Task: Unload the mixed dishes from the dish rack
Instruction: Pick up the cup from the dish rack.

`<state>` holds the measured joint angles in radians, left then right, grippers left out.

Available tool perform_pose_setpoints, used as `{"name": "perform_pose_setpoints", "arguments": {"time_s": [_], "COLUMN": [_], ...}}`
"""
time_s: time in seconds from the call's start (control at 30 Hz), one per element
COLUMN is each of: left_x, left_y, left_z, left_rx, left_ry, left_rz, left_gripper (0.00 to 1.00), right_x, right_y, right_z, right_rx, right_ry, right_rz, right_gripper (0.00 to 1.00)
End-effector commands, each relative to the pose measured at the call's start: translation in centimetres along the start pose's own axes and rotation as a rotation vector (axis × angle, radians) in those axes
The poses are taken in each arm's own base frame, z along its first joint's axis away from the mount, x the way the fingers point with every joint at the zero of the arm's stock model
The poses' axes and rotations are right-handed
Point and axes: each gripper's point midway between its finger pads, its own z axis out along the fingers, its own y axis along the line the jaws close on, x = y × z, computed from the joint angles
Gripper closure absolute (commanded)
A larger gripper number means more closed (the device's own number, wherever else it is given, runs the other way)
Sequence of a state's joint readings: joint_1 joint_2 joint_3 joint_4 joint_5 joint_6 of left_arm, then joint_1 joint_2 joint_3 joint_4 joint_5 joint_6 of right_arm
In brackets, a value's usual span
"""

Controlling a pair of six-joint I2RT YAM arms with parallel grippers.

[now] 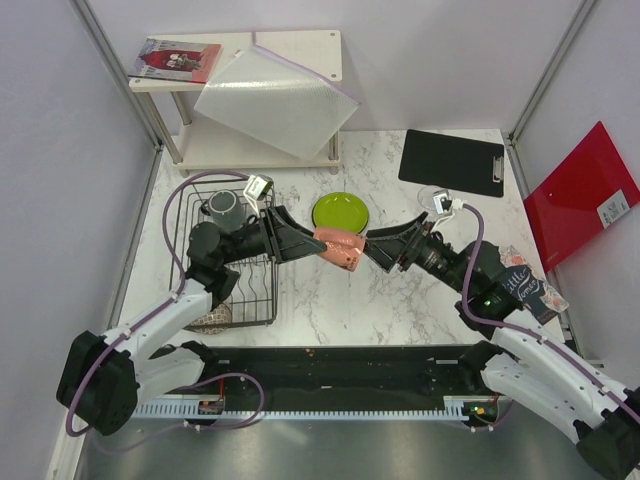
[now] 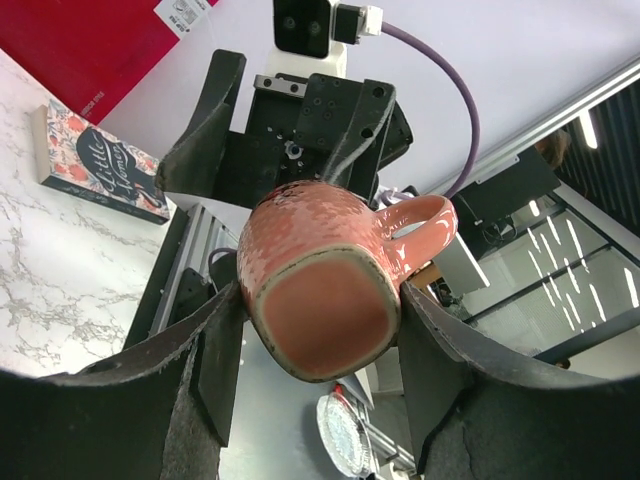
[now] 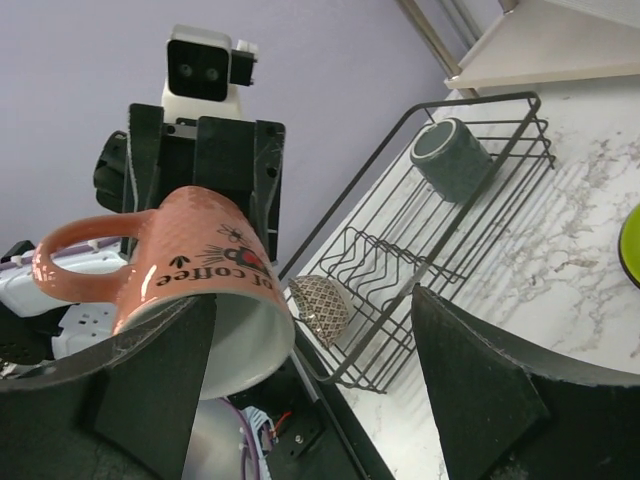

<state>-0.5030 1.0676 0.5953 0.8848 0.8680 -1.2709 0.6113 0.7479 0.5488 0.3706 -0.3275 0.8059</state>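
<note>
The small pink cup (image 1: pixel 338 248) hangs in the air over the table's middle, lying sideways. My left gripper (image 1: pixel 318 243) is shut on its base end (image 2: pixel 320 270). My right gripper (image 1: pixel 372 248) is open at its mouth end, and the cup (image 3: pixel 190 260) lies close by one finger. The black wire dish rack (image 1: pixel 255 300) at the left holds the grey-green mug (image 1: pixel 222 205) at its far end and the brown bowl (image 1: pixel 212 316) at its near end. The lime-green plate (image 1: pixel 340 211) lies on the table beyond the cup. The clear glass is on the table beyond my right gripper.
A white two-tier shelf (image 1: pixel 300 45) at the back holds a red book (image 1: pixel 178 58) and a white sheet (image 1: pixel 275 100). A black clipboard (image 1: pixel 452 160) lies at the back right, a red folder (image 1: pixel 580 195) leans at the right, and a patterned book (image 1: pixel 528 285) lies by the right arm.
</note>
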Motion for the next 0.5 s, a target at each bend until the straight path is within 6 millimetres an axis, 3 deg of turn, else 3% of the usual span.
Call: {"name": "perform_pose_setpoints", "arguments": {"time_s": [0.0, 0.23, 0.33, 0.47], "left_x": [-2.0, -1.2, -0.9, -0.6], "left_y": [-2.7, -1.7, -1.4, -1.0], "left_z": [1.0, 1.8, 1.9, 2.0], "left_rx": [0.081, 0.074, 0.072, 0.061], "left_ry": [-0.061, -0.028, -0.018, -0.007], "left_rz": [0.135, 0.104, 0.097, 0.091], "left_gripper": [0.98, 0.98, 0.98, 0.98], "right_x": [-2.5, -1.2, -0.6, -0.4], "right_y": [4.3, 4.4, 4.2, 3.6], "right_z": [0.4, 1.5, 1.6, 1.4], "right_rx": [-0.164, -0.216, -0.221, -0.195], "right_ry": [-0.053, 0.007, 0.024, 0.017], "right_rz": [-0.018, 0.021, 0.029, 0.026], "right_gripper": [0.16, 0.24, 0.39, 0.74]}}
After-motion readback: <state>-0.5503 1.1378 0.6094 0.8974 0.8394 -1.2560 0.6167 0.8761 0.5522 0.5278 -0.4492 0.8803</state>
